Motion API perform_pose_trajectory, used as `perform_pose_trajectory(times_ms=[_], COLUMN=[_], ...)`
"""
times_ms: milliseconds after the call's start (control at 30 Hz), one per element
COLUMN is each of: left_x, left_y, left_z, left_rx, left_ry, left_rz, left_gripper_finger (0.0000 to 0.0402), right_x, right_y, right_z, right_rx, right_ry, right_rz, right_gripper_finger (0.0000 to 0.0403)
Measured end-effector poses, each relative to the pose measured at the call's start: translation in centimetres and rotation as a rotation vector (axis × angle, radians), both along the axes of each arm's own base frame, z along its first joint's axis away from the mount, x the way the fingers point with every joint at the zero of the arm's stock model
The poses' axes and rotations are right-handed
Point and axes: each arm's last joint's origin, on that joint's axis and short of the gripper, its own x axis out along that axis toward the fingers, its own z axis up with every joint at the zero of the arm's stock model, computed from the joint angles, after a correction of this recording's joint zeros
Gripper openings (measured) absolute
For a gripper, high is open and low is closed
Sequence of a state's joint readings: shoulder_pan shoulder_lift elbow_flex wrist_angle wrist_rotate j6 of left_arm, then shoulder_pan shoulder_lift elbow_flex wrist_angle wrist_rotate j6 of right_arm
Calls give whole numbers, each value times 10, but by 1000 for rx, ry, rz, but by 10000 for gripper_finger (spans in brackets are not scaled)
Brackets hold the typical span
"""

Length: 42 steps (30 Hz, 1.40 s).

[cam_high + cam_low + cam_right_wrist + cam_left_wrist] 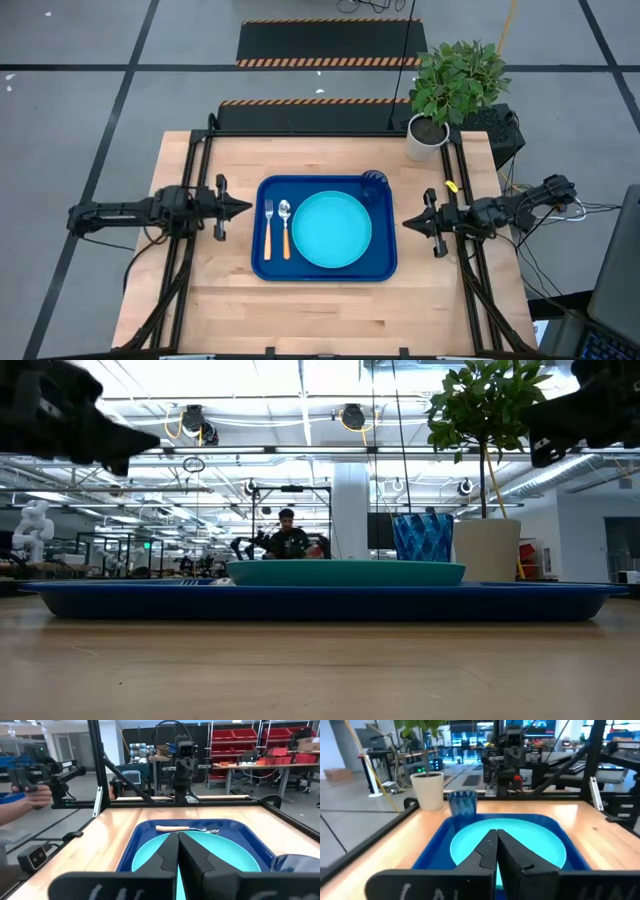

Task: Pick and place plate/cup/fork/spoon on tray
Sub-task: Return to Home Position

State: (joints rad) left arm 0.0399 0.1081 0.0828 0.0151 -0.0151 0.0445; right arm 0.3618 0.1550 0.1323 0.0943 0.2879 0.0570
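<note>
The dark blue tray (pixel 326 266) lies in the middle of the table. On it rest the turquoise plate (pixel 331 229), the blue cup (pixel 374 183) in the far right corner, and the orange-handled fork (pixel 268 230) and spoon (pixel 285 228) side by side at the left. My left gripper (pixel 244 208) hovers shut off the tray's left side, pointing level at it. My right gripper (pixel 407 223) hovers shut off the tray's right side, also level. Neither touches anything.
A white pot with a green plant (pixel 428 137) stands at the table's far right corner. Bare wooden table (pixel 330 315) lies near the front edge. A person's hand (pixel 35 795) holding a device shows beyond the table in the right wrist view.
</note>
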Motion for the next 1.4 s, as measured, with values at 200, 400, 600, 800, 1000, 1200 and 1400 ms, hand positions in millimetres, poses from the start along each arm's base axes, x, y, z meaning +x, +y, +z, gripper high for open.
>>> perform_pose_trajectory(times_ms=[200,400,600,800,1000,1200,1400], left_x=[3,2,2,2,2,2,2], left_y=[3,3,3,3,3,3,3], left_z=[-18,-20,-23,-22,-21,-20,-21], left_rx=[-45,-31,-49,-51,-39,-31,-25], left_ry=[-4,17,42,40,27,19,29], left_rz=[-12,-20,-20,-19,-19,-19,-11], left_gripper_finger=[5,4,4,9,6,16,3], right_x=[-1,-4,-5,-6,-6,-4,-3], right_y=[-2,-5,-5,-6,-9,-15,-18], right_z=[-3,-6,-9,-7,-2,-4,-4], right_rx=[22,24,41,70,38,35,41], right_ry=[-9,8,-17,-82,-140,-127,-125], right_rz=[24,8,7,4,-30,-30,-13], right_gripper_finger=[0,0,0,0,0,0,0])
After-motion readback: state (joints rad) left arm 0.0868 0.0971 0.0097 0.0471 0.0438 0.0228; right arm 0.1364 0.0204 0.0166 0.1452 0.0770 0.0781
